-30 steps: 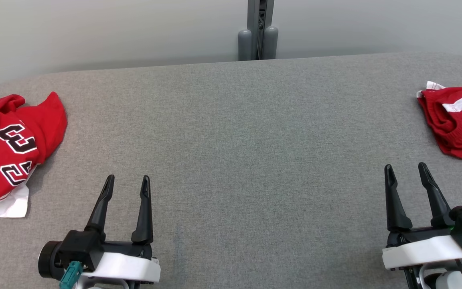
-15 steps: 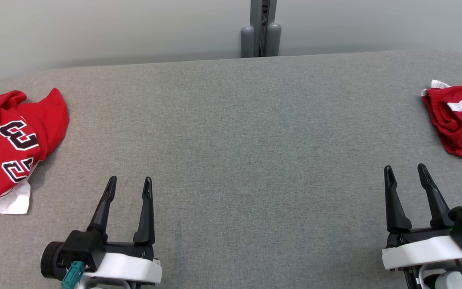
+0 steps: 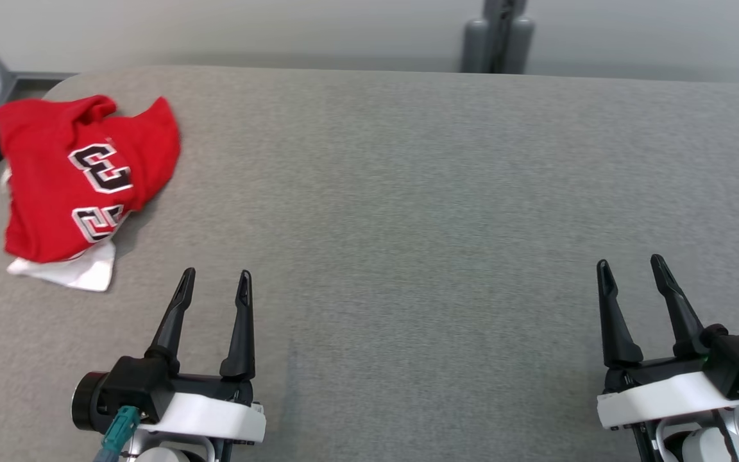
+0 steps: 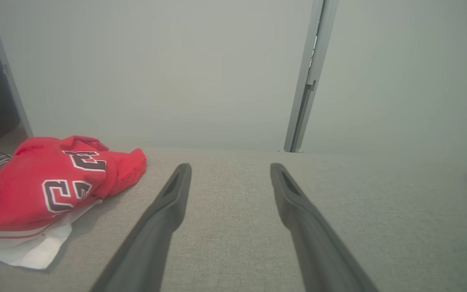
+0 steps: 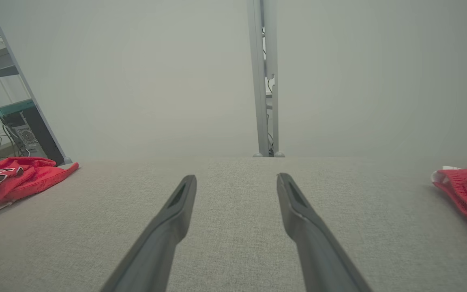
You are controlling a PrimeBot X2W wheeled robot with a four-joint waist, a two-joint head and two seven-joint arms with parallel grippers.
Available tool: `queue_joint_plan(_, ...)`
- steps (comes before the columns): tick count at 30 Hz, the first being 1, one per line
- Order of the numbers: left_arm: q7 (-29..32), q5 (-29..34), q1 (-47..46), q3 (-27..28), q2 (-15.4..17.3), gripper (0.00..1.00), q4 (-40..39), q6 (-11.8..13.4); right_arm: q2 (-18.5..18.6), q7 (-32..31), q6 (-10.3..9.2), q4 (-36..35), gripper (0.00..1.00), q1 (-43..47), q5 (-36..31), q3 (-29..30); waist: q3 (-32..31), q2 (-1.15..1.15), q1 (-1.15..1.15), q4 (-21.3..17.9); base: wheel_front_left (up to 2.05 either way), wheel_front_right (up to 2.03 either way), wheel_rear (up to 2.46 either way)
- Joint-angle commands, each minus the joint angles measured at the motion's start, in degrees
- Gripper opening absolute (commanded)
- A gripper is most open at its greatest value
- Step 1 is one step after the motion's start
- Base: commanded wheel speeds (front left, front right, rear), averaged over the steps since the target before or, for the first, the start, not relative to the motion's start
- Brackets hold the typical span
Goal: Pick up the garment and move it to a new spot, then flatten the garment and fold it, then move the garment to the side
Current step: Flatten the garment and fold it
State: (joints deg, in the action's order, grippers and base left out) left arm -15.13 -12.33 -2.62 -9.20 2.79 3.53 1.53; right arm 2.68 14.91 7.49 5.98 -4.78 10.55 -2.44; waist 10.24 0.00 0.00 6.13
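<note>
We see a red garment (image 3: 55, 160) bearing black numerals (image 3: 101, 168) edged in white, with a white layer (image 3: 81, 273) showing under its near edge. Our worktop (image 3: 408, 192) is heathered grey cloth. Our fingers (image 3: 174, 314) are black on white housings (image 3: 209, 417) with teal plugs (image 3: 119, 427). A second red garment (image 5: 466, 190) carries white trim.

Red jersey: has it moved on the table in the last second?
No. The red jersey keeps its place by the table corner; the grey post shifted rightward too, so the camera turned.
</note>
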Motion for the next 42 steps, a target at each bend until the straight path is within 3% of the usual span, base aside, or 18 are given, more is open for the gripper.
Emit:
queue_joint_plan(1, 0.04, -0.39, -0.4, 0.16, 0.24, 1.0, -0.13, 0.19, 0.3, 0.26, 0.02, 0.03, 1.0, -0.61, -0.45, -0.37, 0.68, 0.0, 0.0, 3.47, 0.0, 0.0, 0.0)
queue_joint_plan(13, 0.04, -0.74, 1.06, -0.01, 0.24, 1.0, -0.44, 0.57, 0.33, 0.26, 0.02, 1.57, 1.0, -0.4, -1.0, -2.12, -0.91, 0.0, 0.0, 15.15, 0.0, 0.0, 0.0)
queue_joint_plan(23, 0.04, -0.74, 2.99, -0.08, 0.23, 1.0, -0.77, 0.87, 0.33, 0.26, 0.02, 2.13, 1.0, 0.8, -0.56, -2.61, -3.21, 0.0, 0.0, 21.5, 0.0, 0.0, 0.0)
queue_joint_plan(42, 0.04, -0.54, 4.01, 0.16, 0.23, 1.0, -0.87, 0.88, 0.33, 0.26, 0.02, 2.42, 1.0, 1.87, -0.08, -3.84, -4.66, 0.0, 0.0, 23.64, 0.0, 0.0, 0.0)
